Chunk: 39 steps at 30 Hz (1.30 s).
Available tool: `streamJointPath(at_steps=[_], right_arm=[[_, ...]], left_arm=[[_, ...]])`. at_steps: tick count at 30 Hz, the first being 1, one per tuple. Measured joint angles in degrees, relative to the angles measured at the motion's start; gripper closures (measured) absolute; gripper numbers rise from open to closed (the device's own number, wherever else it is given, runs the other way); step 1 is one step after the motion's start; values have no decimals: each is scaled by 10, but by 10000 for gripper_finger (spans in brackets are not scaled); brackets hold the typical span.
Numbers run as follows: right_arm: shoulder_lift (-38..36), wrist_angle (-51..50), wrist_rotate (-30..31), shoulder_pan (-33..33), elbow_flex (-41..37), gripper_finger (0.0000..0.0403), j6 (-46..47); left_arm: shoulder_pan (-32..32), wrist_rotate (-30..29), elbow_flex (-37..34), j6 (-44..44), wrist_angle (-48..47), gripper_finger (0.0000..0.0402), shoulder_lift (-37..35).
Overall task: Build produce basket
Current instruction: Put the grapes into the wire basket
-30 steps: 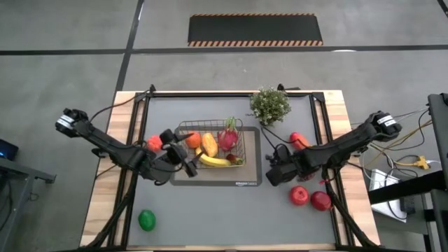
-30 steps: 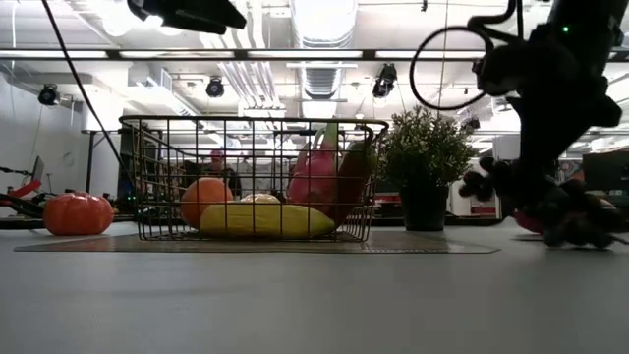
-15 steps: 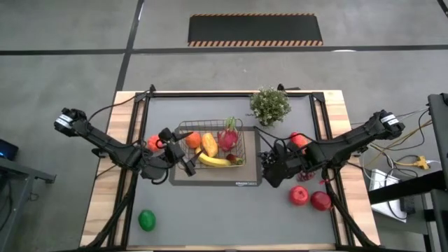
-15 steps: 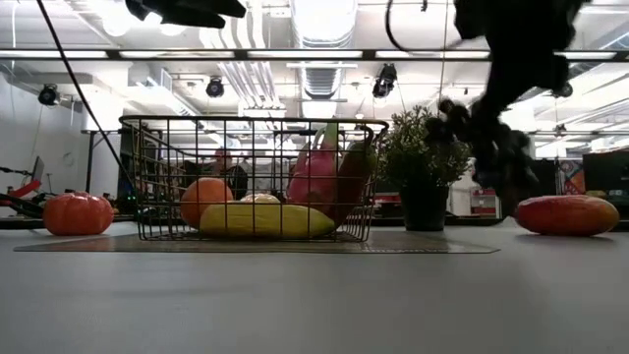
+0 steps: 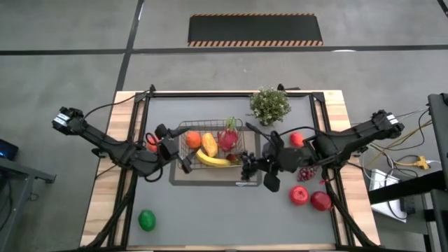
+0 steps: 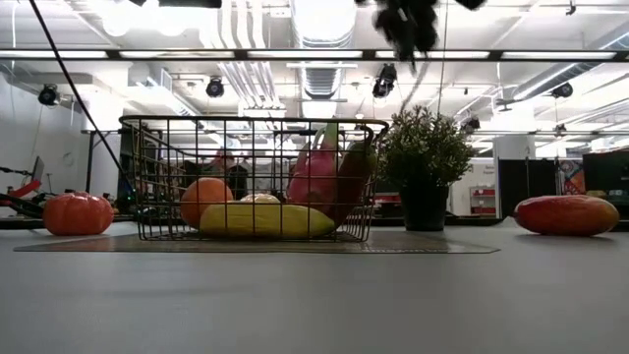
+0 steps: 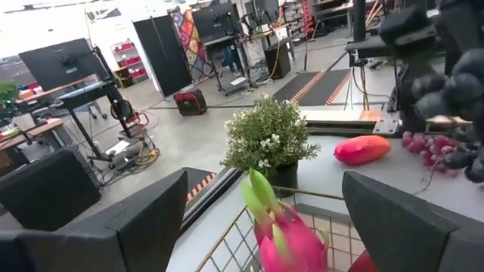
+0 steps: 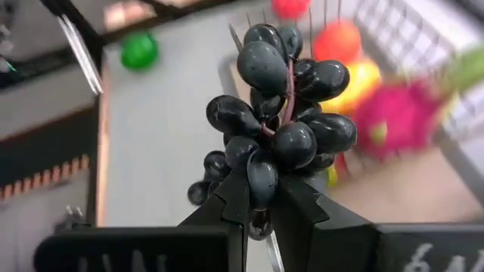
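Item: my right pincer (image 8: 261, 198), clamped on grapes (image 8: 281, 121); basket (image 5: 241, 138) just beyond, toward my left arm's side.

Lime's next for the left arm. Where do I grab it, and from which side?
Come straight down on the lime and close across its widest middle: it is round and sits alone on the table, so any finger angle fits. Left gripper hangs beside the basket.
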Motion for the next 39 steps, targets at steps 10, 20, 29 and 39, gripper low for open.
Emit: streamJointPath(at_steps=[10,20,29,39], right_arm=[[23,114,87,-49,0,372,-89],[99,223,88,-126,0,372,-152],[180,272,84,-183,7,372,-190],[278,282,83,-200,69,372,-234]], left_arm=[[-52,9,2,44,57,70,-6],[-88,9,2,75,80,70,-6],[-96,9,2,80,81,70,-6],[-96,9,1,81,80,70,-5]])
